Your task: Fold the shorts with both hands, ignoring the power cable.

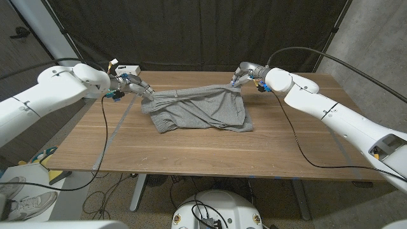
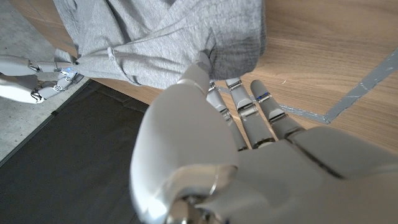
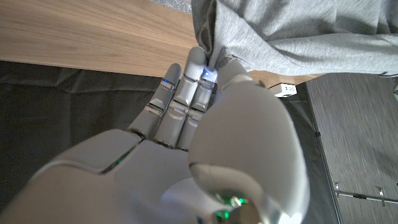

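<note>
Grey shorts (image 1: pixel 202 109) lie partly lifted on the wooden table (image 1: pixel 191 152), a side edge stretched between both hands at the far side. My left hand (image 1: pixel 141 88) pinches the left waistband corner (image 2: pixel 211 53), the cloth caught between thumb and fingers (image 2: pixel 239 106). At the opposite corner my right hand (image 1: pixel 239 77) pinches the grey fabric (image 3: pixel 214 43). The rest of the shorts (image 2: pixel 155 31) hangs down and bunches on the table toward the near side. In the left wrist view the right hand (image 2: pixel 37 78) shows at the far end of the taut side edge.
A white box (image 1: pixel 127 69) sits at the table's far left corner. Black cables (image 1: pixel 299 143) trail from both arms across the table. Grey tape strips (image 2: pixel 360 93) mark the wood. A dark curtain (image 1: pixel 203 32) hangs behind the table.
</note>
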Available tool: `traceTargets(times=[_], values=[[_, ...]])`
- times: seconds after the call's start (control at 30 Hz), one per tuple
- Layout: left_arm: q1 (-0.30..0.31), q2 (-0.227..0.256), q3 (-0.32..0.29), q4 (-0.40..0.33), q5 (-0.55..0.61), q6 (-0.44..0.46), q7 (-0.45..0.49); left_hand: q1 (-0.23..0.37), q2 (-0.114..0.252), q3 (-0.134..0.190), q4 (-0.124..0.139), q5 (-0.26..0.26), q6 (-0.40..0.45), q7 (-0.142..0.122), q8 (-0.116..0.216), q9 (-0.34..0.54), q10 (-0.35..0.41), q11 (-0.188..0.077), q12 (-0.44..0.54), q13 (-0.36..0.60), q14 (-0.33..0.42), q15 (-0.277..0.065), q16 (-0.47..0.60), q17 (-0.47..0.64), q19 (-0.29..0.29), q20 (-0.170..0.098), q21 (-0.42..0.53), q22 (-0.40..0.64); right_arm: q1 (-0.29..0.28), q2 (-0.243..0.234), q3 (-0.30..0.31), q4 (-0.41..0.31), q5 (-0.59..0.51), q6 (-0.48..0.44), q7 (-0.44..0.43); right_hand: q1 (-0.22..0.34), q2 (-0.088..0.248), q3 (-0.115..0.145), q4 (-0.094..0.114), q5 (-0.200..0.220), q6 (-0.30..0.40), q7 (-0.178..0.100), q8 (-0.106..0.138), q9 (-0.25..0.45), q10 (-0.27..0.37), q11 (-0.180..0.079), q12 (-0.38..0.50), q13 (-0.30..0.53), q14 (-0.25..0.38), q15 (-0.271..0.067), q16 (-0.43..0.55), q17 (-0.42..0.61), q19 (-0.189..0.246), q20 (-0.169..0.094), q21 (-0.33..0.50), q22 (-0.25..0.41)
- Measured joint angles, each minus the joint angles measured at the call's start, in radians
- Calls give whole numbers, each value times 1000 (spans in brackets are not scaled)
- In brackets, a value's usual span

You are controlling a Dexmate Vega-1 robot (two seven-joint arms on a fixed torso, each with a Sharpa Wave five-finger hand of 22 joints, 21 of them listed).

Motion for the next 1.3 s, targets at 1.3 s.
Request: traceTargets(times=[1.3], values=[[-53, -119, 50, 64, -1, 153, 129, -391, 25, 230, 243, 20, -831, 80, -343, -101, -853, 242, -259, 21, -654, 211, -139, -353, -341, 141, -4, -39, 145, 81, -124, 178, -17, -82, 151, -375, 37, 76, 196, -73, -902, -104, -51, -51, -876, 27, -330, -142, -662, 112, -506, -599, -295, 70, 26, -63]])
